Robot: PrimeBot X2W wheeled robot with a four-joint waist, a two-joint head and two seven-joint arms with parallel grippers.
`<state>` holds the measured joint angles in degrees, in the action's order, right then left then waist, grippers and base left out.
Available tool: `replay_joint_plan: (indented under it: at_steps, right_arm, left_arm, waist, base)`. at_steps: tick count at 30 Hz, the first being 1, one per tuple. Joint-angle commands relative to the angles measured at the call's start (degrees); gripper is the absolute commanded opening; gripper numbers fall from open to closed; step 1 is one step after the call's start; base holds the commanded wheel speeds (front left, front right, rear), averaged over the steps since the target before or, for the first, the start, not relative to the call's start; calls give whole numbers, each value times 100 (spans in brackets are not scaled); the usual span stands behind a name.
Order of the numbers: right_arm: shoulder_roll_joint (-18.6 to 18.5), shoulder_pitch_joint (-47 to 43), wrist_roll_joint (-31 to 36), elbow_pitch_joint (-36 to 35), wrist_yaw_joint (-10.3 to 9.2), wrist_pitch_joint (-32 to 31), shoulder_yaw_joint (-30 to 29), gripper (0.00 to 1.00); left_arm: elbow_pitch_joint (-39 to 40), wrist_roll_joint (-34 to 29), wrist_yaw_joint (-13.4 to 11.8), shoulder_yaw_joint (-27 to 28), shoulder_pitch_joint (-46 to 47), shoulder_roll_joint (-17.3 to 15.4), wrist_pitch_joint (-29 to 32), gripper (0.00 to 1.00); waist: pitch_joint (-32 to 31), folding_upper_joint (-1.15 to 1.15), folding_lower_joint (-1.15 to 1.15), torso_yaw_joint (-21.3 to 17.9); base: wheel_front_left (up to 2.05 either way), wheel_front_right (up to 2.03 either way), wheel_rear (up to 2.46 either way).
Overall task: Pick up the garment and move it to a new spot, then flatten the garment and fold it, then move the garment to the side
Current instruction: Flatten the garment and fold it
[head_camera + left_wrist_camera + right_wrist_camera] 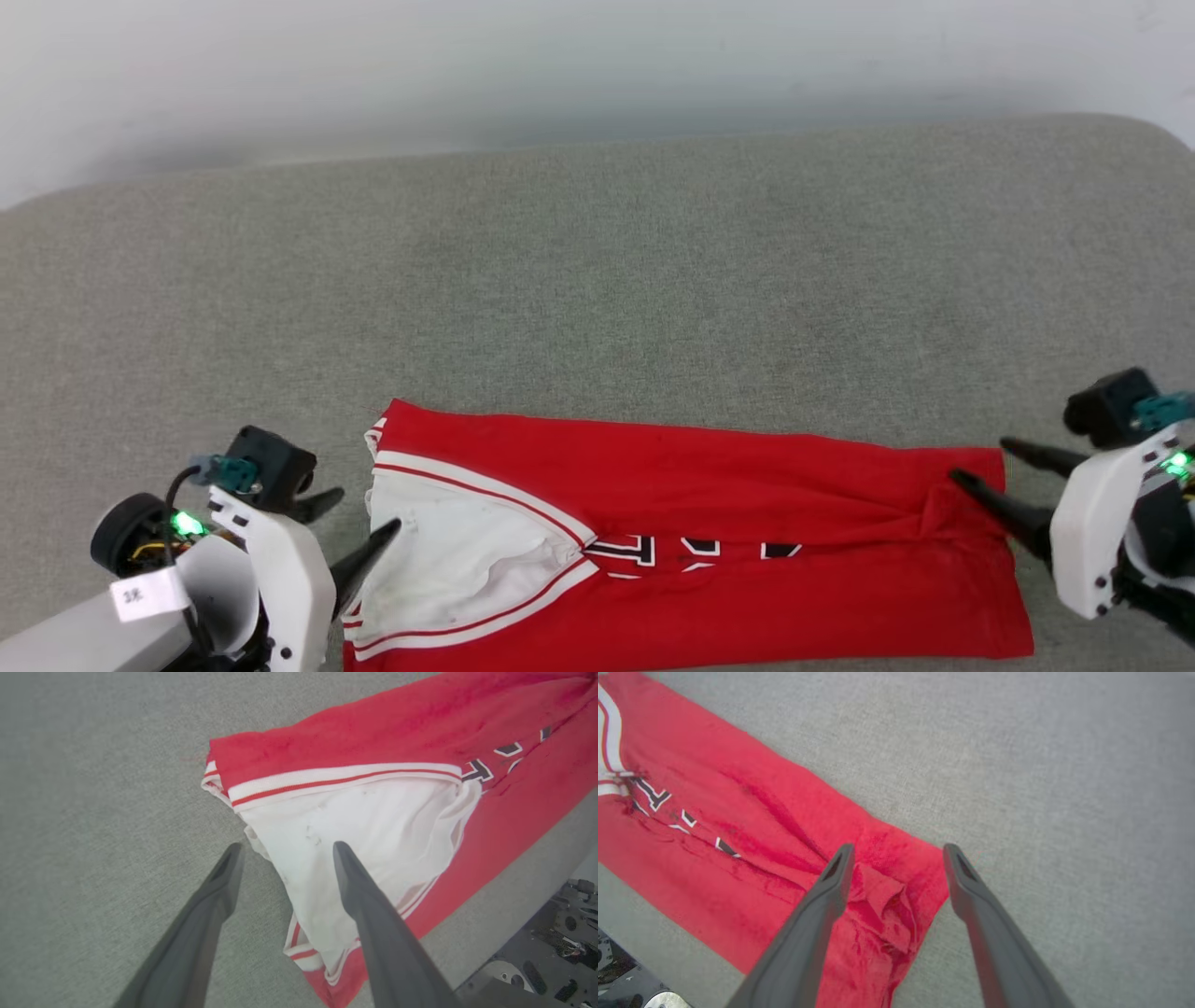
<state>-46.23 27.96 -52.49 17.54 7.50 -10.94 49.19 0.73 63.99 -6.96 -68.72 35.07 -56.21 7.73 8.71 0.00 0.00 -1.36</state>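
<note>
Noting both claws wide open, empty: left claw [369,509] straddles the white sleeve edge of the shirt [709,485], right claw [978,459] its bunched hem. Shirt lies folded in a strip at the near edge of the grey surface [597,280]. My worry: a single-layer pinch would unfold it.

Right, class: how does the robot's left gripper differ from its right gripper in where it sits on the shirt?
The left gripper sits at the garment's white-sleeved end; the right gripper at its plain red end. Cloth by the left gripper lies fairly smooth; cloth between the right gripper's fingers is bunched. Both are open, holding nothing.
</note>
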Motion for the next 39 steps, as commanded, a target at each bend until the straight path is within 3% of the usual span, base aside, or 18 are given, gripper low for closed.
replay_joint_plan:
  at_steps: [1,10,16,17,19,25,32,38,39]
  right_arm:
    - [-100,-54,-39,-143,-3,128,-175,100]
    - [-246,-600,-273,-300,-3,394,-1450,100]
    - [-56,-1061,-582,156,-3,136,-1989,100]
    - [131,-1241,-832,368,-3,19,-2140,100]
    - [314,-1337,-1075,382,-3,-63,-2198,100]
    - [701,-1530,-1611,427,-3,-325,-2189,100]
    - [1220,-1658,-1998,661,-3,-898,-1670,100]
    - [1534,-1589,-2293,673,-3,-941,-1495,100]
    - [1540,-1573,-2311,688,-3,-941,-1476,43]
  left_arm:
    - [59,-137,-153,83,-117,-42,-266,100]
    - [107,-476,-1450,737,-414,150,-1932,100]
    - [50,-982,-2168,1309,-776,572,-2290,100]
    - [172,-1520,-2463,1852,-1069,914,-2298,100]
    - [210,-1900,-2588,2243,-1324,1110,-2293,100]
    - [306,-3003,-2672,3390,-2067,1816,-2296,100]
    - [311,-4238,-2330,4464,-2767,2743,-2296,100]
    - [328,-4921,-2084,5071,-3131,3348,-2296,100]
    - [315,-5017,-2026,5164,-3174,3431,-2296,100]
  waist:
    - [-111,0,0,7]
    - [-179,0,0,10]
    - [-76,0,0,25]
    - [-16,0,0,63]
    - [21,0,0,92]
    - [121,0,0,169]
    - [220,0,0,261]
    - [250,0,0,282]
    - [245,0,0,280]
  base:
    - [0,0,0]
    - [0,0,0]
    - [0,0,0]
    - [0,0,0]
    - [0,0,0]
    - [0,0,0]
    - [0,0,0]
    - [0,0,0]
    - [0,0,0]
